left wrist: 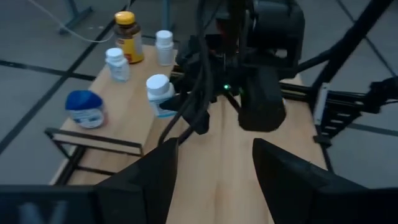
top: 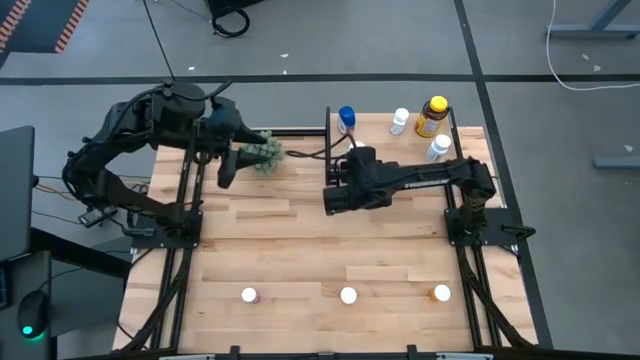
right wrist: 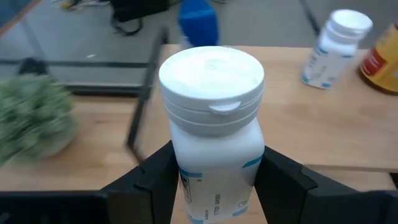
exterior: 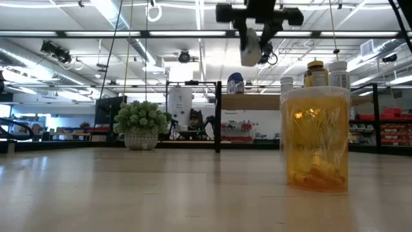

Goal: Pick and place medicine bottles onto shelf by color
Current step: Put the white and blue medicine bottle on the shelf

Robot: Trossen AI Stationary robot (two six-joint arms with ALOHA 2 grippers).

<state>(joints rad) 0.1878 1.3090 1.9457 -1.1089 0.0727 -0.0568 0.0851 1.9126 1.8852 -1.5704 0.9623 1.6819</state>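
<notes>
Right wrist view: right claw [right wrist: 214,177] grips white bottle [right wrist: 214,124] near shelf [right wrist: 348,124] edge.

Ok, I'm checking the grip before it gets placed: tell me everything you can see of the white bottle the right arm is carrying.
The white bottle is glossy plastic, with a ribbed white flip-top cap and a white label with a teal edge and small print. It stands upright, lifted clear of the table, clamped on both sides by the right pincer. It hangs just short of the shelf, near the blue bottle. Only the pincer touches it.
</notes>
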